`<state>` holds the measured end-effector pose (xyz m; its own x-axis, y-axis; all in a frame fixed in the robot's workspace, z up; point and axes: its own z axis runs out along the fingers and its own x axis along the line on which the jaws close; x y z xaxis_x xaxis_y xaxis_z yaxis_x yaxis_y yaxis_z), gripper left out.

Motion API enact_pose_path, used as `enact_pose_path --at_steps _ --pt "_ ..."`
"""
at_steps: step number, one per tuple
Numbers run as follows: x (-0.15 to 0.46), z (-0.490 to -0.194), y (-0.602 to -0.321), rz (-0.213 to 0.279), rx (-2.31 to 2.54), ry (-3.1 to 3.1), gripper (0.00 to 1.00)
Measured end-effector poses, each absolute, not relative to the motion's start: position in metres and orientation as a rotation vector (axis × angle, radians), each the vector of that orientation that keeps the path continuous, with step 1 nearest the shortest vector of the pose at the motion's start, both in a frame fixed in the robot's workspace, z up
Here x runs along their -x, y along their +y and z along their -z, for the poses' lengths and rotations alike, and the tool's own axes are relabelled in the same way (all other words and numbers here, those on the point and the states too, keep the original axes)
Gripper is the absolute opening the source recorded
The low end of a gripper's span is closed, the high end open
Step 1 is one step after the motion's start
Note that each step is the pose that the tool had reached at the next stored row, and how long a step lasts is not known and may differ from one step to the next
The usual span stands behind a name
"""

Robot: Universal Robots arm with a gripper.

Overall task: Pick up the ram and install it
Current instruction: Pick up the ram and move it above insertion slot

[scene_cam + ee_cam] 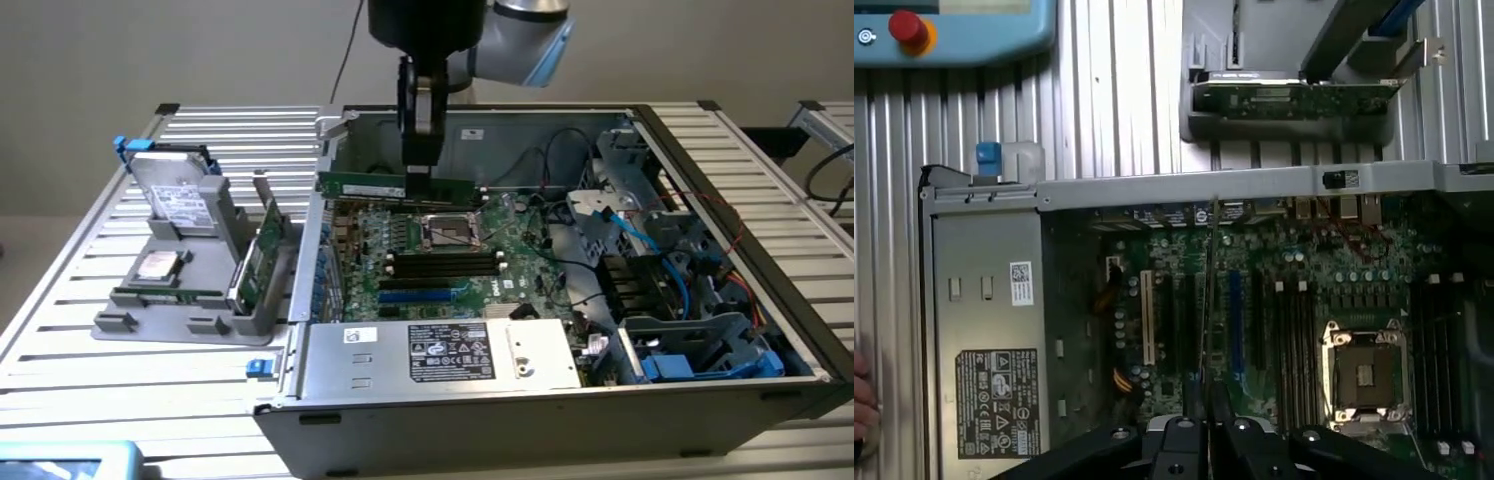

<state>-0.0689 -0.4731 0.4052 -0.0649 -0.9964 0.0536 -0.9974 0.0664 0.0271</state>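
- From where I stand, the likeliest trouble is a crooked seat. The ram (pixel 363 186) hangs level above the far end of the motherboard (pixel 514 262), apart from the black slots (pixel 434 266). Any skew coming down could jam it on a slot's edge.
- A wrong landing looks possible too (the blue slot (pixel 420 294) lies just beside the black ones).
- The stick is pinched on one narrow patch, so a knock against the case's far wall (pixel 534 125) could twist it in the grip.
- The gripper (pixel 422 176) has its jaws drawn nearly together, clamped on the ram's two faces. In the wrist view the ram (pixel 1208 300) runs edge-on, straight out from the gripper (pixel 1206 445), over the board.
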Motion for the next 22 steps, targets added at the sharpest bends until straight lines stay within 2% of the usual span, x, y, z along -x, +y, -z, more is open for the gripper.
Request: enact_pose_path --at_steps 8,22 --pt "0.044 -0.402 -0.463 -0.056 -2.121 -2.267 0.13" --pt "0.019 -0.395 -0.429 -0.078 -2.133 -2.281 0.13"
